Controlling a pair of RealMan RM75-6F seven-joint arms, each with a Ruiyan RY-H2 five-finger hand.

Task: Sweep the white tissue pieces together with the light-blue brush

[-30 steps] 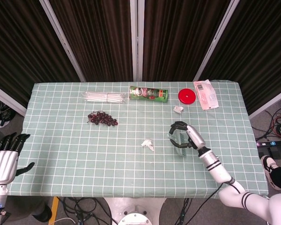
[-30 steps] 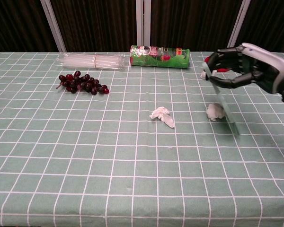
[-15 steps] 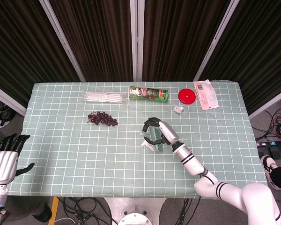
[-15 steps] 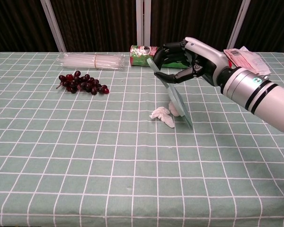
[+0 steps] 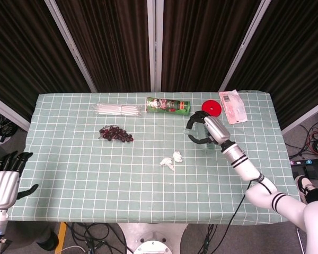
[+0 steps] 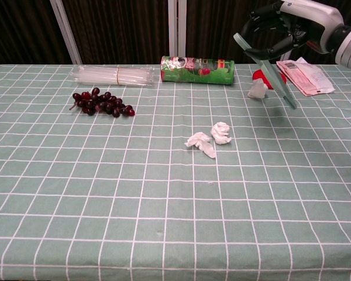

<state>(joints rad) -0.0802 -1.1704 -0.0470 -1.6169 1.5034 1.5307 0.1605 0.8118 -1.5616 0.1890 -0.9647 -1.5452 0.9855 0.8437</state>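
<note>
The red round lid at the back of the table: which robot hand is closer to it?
Right. The right robot hand hangs beside the red round lid; the left robot hand sits at the table's near left corner.

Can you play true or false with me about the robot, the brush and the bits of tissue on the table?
1. The right hand holds the light-blue brush up off the table. True.
2. All three tissue pieces lie in one pile. False: two tissue pieces lie close together mid-table, and a third tissue piece sits apart near the red lid.
3. The grapes are inside the green can. False: they lie on the cloth, left of the green can.
4. The left hand holds nothing. True.
5. The green can stands upright. False: it lies on its side.
</note>
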